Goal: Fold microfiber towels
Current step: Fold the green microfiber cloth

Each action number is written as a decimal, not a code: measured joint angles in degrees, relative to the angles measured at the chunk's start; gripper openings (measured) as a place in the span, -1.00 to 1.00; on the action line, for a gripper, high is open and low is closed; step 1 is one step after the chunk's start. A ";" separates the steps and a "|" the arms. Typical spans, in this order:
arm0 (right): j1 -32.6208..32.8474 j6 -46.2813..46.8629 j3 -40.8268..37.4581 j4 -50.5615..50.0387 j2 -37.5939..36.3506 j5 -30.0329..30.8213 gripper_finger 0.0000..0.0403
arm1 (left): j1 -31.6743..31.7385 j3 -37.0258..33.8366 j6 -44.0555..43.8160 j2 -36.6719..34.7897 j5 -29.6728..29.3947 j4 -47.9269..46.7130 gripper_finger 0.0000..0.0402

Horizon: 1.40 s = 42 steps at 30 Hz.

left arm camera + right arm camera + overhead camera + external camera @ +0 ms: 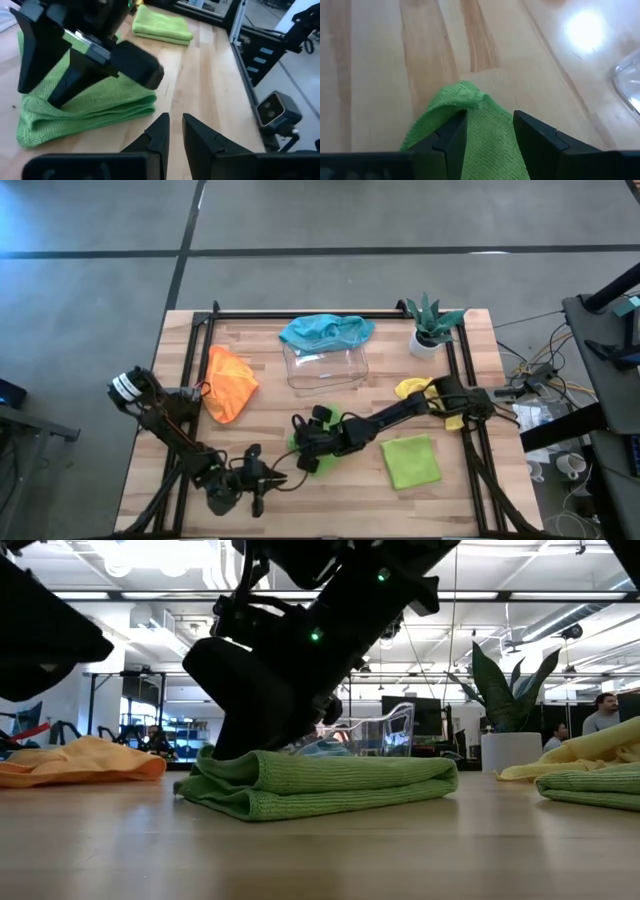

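Green folded towel [320, 783] lies near the table's front middle — the right gripper [490, 131] presses down on it, fingers part open on the cloth. Left gripper [175, 131] waits just beside, fingers nearly together, empty.

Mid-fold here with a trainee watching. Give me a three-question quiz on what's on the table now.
1. True or false: the teal towel lies flat on the bare table.
2. Which hand is on the green towel being folded: A left, B right?
3. Fill in: the orange towel lies crumpled on the table's ____ side.

Key:
1. False; it is draped over the clear tray.
2. B; the right hand straddles it, while the left hand waits beside it.
3. Left.
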 joint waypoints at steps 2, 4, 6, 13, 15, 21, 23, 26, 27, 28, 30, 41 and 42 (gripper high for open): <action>-0.23 2.15 0.02 -1.11 -0.25 0.06 -0.18 | -0.42 0.39 -0.26 0.26 -0.08 0.73 -0.81; -0.36 5.15 1.25 -4.78 -0.96 0.21 -0.11 | -1.14 1.98 0.11 1.21 -0.04 1.18 -0.81; -0.35 8.18 3.34 -10.46 -1.92 0.26 -0.04 | -2.01 3.65 1.39 2.36 -0.12 1.28 -0.81; 1.11 16.19 13.38 -33.16 -2.86 0.64 0.23 | -1.72 7.19 6.17 7.69 -3.14 6.60 -0.81; 1.46 19.43 16.70 -38.22 -2.88 0.61 0.29 | -1.73 7.50 5.90 8.09 -2.59 6.82 -0.81; 2.98 26.53 24.50 -46.47 -2.89 1.00 0.35 | -2.56 7.56 2.83 7.36 -1.39 7.01 -0.80; 3.45 27.98 26.21 -46.57 -2.89 1.43 0.35 | -2.57 7.56 2.77 7.22 -1.32 6.99 -0.76; 4.17 29.24 28.11 -46.56 -2.89 2.21 0.34 | -2.54 7.56 -0.10 7.20 -1.33 6.95 -0.63; 4.48 29.31 28.63 -46.59 -2.89 2.47 0.33 | -2.50 7.56 -1.67 7.16 -1.33 6.95 -0.57; 4.86 29.48 29.08 -46.57 -2.89 2.93 0.33 | -2.49 7.56 -3.44 7.14 -1.33 6.95 -0.51; 5.59 29.65 29.84 -46.49 -2.89 4.66 0.32 | -2.49 7.56 -5.32 7.13 -1.39 6.95 -0.38; 8.03 29.19 29.27 -47.28 -2.89 6.66 0.32 | -2.50 7.56 0.05 5.74 -3.76 7.45 -0.09; 8.24 29.17 29.12 -47.47 -2.89 6.72 0.32 | -2.71 7.56 0.52 5.36 -4.01 7.37 -0.09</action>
